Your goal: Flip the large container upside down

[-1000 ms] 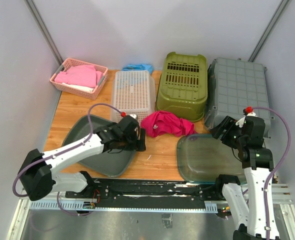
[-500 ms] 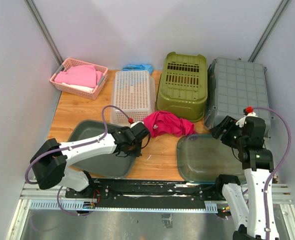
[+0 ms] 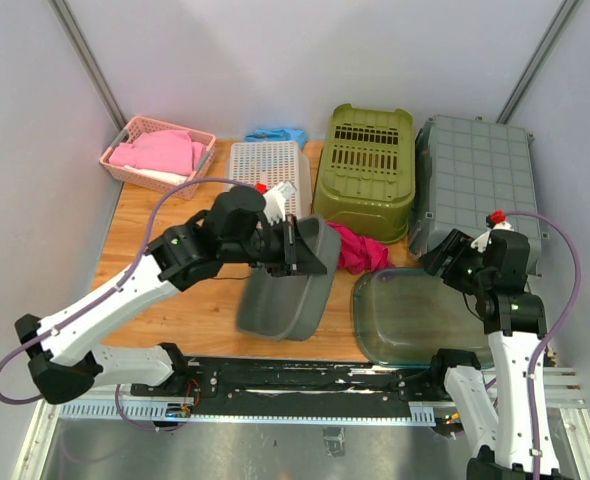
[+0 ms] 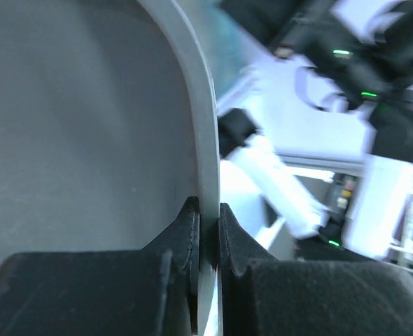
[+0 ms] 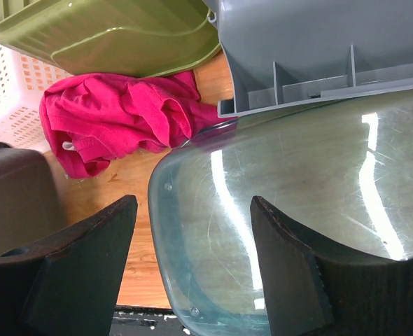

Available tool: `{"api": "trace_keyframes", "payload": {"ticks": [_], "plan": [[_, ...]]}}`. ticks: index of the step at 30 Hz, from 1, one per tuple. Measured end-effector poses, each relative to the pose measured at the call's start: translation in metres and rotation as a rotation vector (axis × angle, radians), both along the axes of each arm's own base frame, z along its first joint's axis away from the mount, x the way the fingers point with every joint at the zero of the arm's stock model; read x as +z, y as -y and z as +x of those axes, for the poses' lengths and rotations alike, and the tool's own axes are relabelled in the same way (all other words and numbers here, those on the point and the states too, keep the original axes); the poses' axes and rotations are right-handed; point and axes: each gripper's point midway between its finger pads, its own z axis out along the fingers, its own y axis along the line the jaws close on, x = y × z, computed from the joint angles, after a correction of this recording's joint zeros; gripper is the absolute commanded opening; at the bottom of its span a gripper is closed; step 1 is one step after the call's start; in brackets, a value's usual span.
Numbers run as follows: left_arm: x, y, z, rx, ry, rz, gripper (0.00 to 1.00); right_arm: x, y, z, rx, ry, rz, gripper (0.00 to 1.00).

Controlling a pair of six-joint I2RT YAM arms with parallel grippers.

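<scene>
The large container is a dark grey tub (image 3: 280, 295), raised off the wooden table and tipped steeply onto its side. My left gripper (image 3: 300, 245) is shut on its upper rim. In the left wrist view the thin grey rim (image 4: 205, 161) runs between the two black fingers, pinched at the left gripper (image 4: 208, 224), with the tub's inside wall (image 4: 87, 140) filling the left. My right gripper (image 3: 453, 262) hangs open at the right, holding nothing. In its wrist view the right gripper (image 5: 192, 204) is over a clear bluish tub (image 5: 297, 224), and the grey tub (image 5: 10, 203) shows at the left edge.
The clear tub (image 3: 415, 315) lies at the front right. Behind stand an overturned grey crate (image 3: 480, 185), an olive basket (image 3: 365, 170), a white basket (image 3: 265, 170) and a pink basket (image 3: 157, 155). A magenta cloth (image 3: 355, 250) lies mid-table, a blue cloth (image 3: 275, 134) at the back.
My left gripper has closed on the grey tub's rim, then lifted it off the table and swung it right and up onto its side. The right arm has stayed still.
</scene>
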Motion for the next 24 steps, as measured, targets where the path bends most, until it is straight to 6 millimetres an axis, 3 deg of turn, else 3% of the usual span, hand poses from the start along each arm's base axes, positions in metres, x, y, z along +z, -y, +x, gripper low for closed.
{"api": "trace_keyframes", "payload": {"ticks": [3,7,16,20,24], "plan": [[0.047,0.006,-0.011,-0.056,-0.025,-0.19,0.0,-0.002,0.0,0.004,0.0,-0.01,0.001,0.68],[0.077,0.002,-0.013,-0.073,-0.084,-0.414,0.0,-0.004,0.001,0.009,0.0,-0.016,0.001,0.68],[0.065,-0.011,-0.015,-0.053,-0.253,-0.652,0.0,-0.001,0.0,0.011,0.005,-0.001,0.001,0.68],[0.063,-0.026,-0.015,-0.016,-0.279,-0.729,0.0,-0.001,-0.001,0.011,0.007,0.002,0.002,0.68],[0.06,-0.05,-0.001,0.068,-0.259,-0.758,0.16,0.0,-0.001,0.011,0.011,0.006,0.003,0.68]]}}
